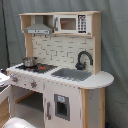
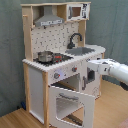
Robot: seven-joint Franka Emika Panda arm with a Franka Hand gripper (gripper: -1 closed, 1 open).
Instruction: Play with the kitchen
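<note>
White and light-wood toy kitchen (image 1: 60,85) (image 2: 57,60), oven door open; no readable writing; white robot arm's gripper (image 2: 91,67) beside it, jaws' state unclear.

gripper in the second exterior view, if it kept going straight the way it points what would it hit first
Probably the kitchen front: the gripper points toward the second exterior view's left, at the knob panel just above the open oven door. Depth is unclear, so it may already be nearly touching.

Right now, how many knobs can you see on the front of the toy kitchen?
2, in the second exterior view: one knob on the panel above the open oven door, another knob to the second exterior view's right of it. More may be hidden behind the arm.
</note>
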